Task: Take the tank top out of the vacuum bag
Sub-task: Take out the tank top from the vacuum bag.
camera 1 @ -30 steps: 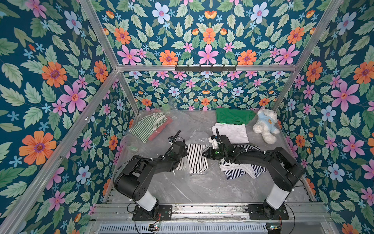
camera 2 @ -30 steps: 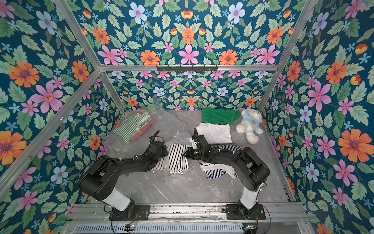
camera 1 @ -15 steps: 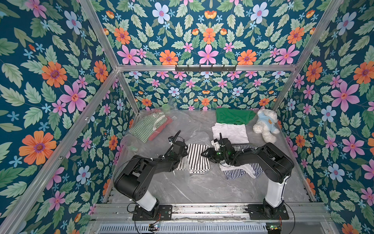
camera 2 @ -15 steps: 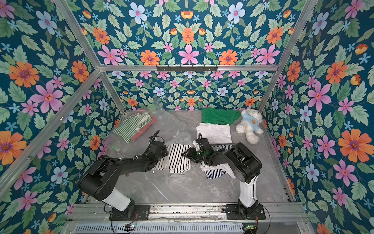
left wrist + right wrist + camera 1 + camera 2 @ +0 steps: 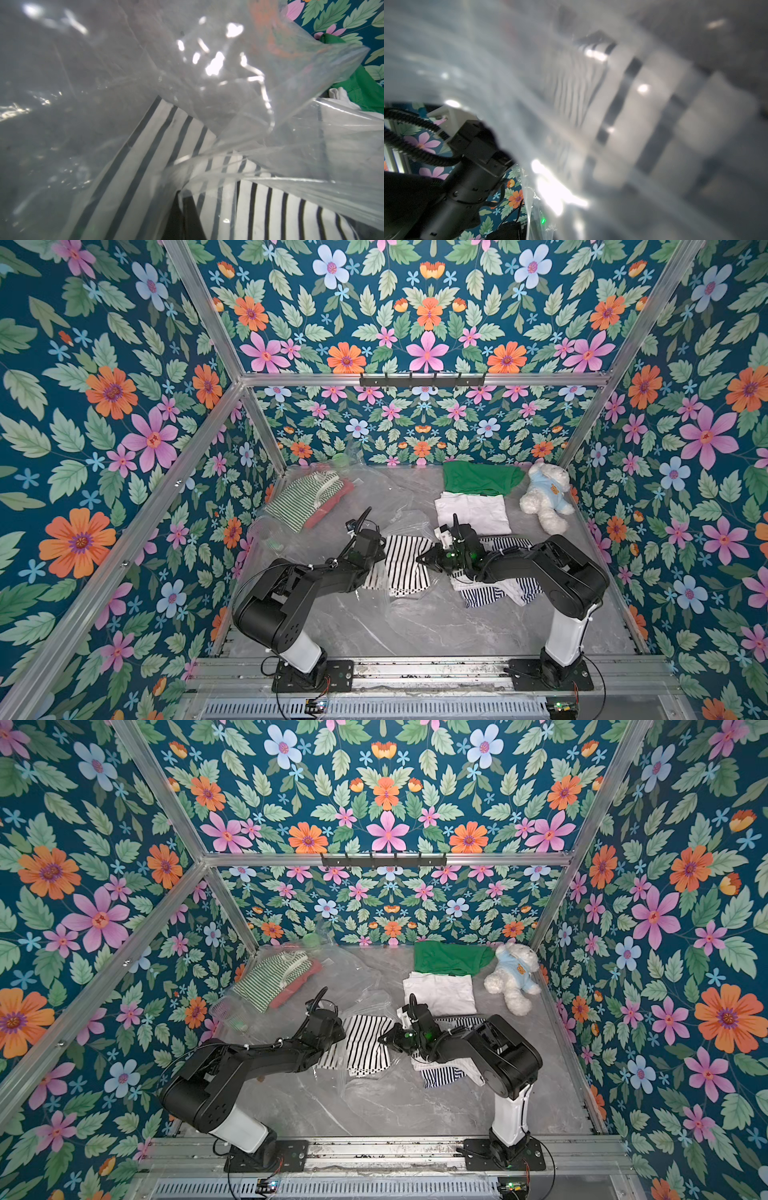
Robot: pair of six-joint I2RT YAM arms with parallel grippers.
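Observation:
The vacuum bag (image 5: 409,518) (image 5: 365,986) is clear, crinkly plastic spread over the middle and back left of the table. The black-and-white striped tank top (image 5: 405,568) (image 5: 365,1048) lies inside it. My left gripper (image 5: 383,551) (image 5: 343,1031) sits at the tank top's left edge. In the left wrist view it (image 5: 182,199) is shut on a fold of the vacuum bag (image 5: 228,83) above the tank top (image 5: 145,155). My right gripper (image 5: 422,562) (image 5: 383,1041) is shut at the tank top's right edge. Plastic (image 5: 508,83) blurs the right wrist view and hides its fingers.
A green shirt (image 5: 478,477), a folded white garment (image 5: 473,512) and a white teddy bear (image 5: 544,497) lie at the back right. A navy-striped pile (image 5: 494,593) sits under the right arm. Green-striped and red garments (image 5: 307,502) lie under plastic at the back left.
The right gripper opened and shut again at the tank top's right edge, and its arm's elbow drew in a little. The left arm has not moved.

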